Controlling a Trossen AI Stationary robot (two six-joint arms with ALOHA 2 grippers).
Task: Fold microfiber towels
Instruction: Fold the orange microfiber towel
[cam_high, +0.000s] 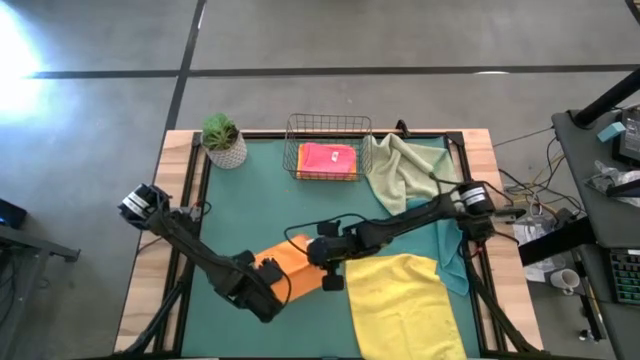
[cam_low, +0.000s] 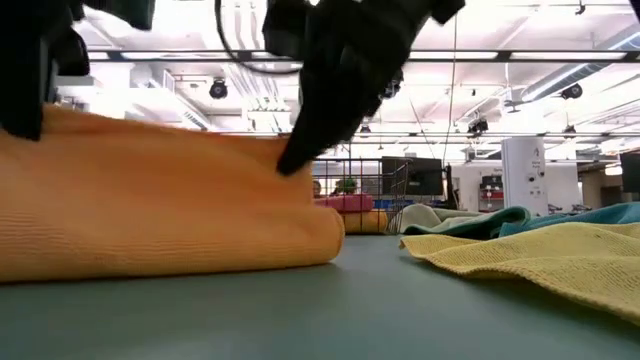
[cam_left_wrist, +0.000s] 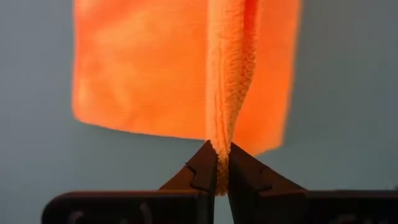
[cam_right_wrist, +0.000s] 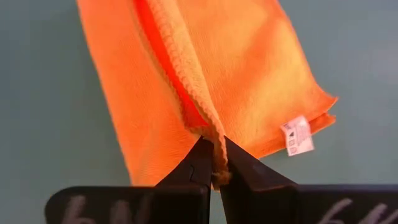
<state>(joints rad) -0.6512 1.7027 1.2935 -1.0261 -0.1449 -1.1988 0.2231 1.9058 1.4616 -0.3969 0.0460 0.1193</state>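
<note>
Reaching in from the table's left front, the left arm is seen in the high view angled low toward the middle, its left tool (cam_high: 268, 283) pinched together on the near-left edge of the orange towel (cam_high: 290, 270). In the left wrist view the two dark fingers (cam_left_wrist: 205, 171) are closed on a raised ridge of that towel (cam_left_wrist: 186, 68), with the cloth hanging away from them over the green table mat (cam_left_wrist: 348, 93).

The right arm is stretched from the right side of the table across the mat toward the centre, bent at the elbow, and its right tool (cam_high: 332, 272) is clamped on the same orange towel at its right end. In the right wrist view the fingers (cam_right_wrist: 239, 168) are shut on a hemmed edge of the folded cloth (cam_right_wrist: 249, 74), and a small white label (cam_right_wrist: 297, 135) is seen at one corner.

In the low view the orange towel (cam_low: 150, 200) is held as a thick fold resting on the mat, with the right arm's dark tool (cam_low: 300, 155) coming down onto its top edge.

A yellow towel (cam_high: 405, 305) is spread just beside the orange one at the front right, with a teal towel (cam_high: 452, 250) partly under it. A pale sage green towel (cam_high: 400, 170) is heaped at the back right, touching a wire basket (cam_high: 328, 125) in which a pink towel (cam_high: 328, 158) lies. A potted plant (cam_high: 223, 140) stands at the back left corner.
</note>
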